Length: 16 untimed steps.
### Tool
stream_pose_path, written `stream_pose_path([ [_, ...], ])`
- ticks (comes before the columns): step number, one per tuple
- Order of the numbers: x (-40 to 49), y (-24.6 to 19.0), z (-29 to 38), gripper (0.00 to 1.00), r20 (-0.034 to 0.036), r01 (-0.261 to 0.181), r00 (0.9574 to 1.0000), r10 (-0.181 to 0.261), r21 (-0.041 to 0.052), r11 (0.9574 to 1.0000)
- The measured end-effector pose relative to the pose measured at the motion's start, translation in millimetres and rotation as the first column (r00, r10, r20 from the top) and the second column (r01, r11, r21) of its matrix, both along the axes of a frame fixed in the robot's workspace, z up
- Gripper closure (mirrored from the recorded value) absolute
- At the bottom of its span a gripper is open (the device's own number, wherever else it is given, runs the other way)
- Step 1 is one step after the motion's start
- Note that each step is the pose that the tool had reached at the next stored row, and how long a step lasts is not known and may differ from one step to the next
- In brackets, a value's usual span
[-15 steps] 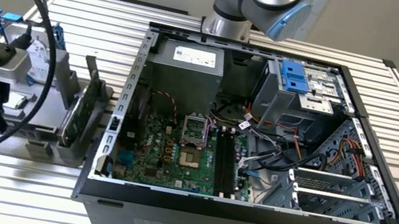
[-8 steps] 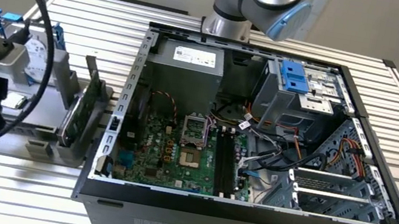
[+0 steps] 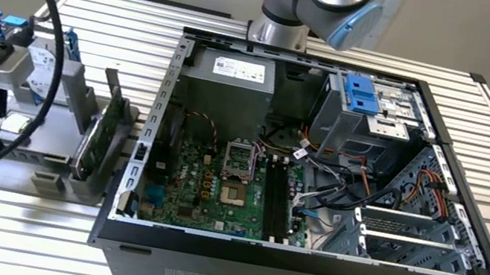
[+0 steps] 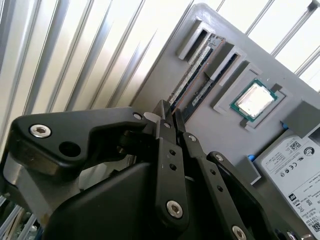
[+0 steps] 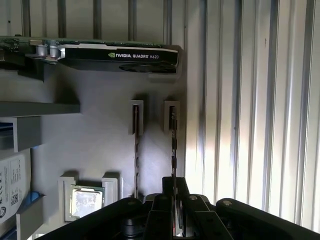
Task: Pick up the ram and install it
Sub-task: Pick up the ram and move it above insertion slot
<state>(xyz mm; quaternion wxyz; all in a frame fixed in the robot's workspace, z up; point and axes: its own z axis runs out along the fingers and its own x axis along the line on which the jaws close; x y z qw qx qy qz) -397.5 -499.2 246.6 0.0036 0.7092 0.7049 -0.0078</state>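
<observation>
Holding the pincer [image 5: 174,182] clamped on the ram [image 5: 173,145], which stands on edge in the gray holder's [image 5: 100,140] outermost slot beside a second stick [image 5: 136,150], I'd lift straight out, squarely, never twisting the thin board.

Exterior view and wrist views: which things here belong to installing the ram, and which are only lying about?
For the job:
- the tool, at about the middle of a ram stick standing in the tray
- the memory slots on the motherboard

Lying about:
- the other ram stick
- the graphics card
- the processor
- the hard drive
</observation>
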Motion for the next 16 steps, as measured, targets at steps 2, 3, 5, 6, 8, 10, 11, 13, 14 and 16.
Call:
stream_pose_path([
  [2,0.0,0.0,1.5,1.00,0.0000,0.000,1.0000,0.000,0.0000,1.0000],
  [3,0.0,0.0,2.2,1.00,0.0000,0.000,1.0000,0.000,0.0000,1.0000],
  [5,0.0,0.0,3.6,1.00,0.0001,0.000,1.0000,0.000,0.0000,1.0000],
  [6,0.0,0.0,4.2,1.00,0.0001,0.000,1.0000,0.000,0.0001,1.0000],
  [8,0.0,0.0,5.6,1.00,0.0001,0.000,1.0000,0.000,0.0000,1.0000],
  [10,0.0,0.0,7.0,1.00,0.0001,0.000,1.0000,0.000,0.0000,1.0000],
  [11,0.0,0.0,7.8,1.00,0.0001,0.000,1.0000,0.000,0.0000,1.0000],
  [13,0.0,0.0,9.8,1.00,0.0000,0.000,1.0000,0.000,0.0000,1.0000],
  [14,0.0,0.0,10.8,1.00,0.0000,0.000,1.0000,0.000,0.0000,1.0000],
  [16,0.0,0.0,12.8,1.00,0.0001,0.000,1.0000,0.000,0.0000,1.0000],
])
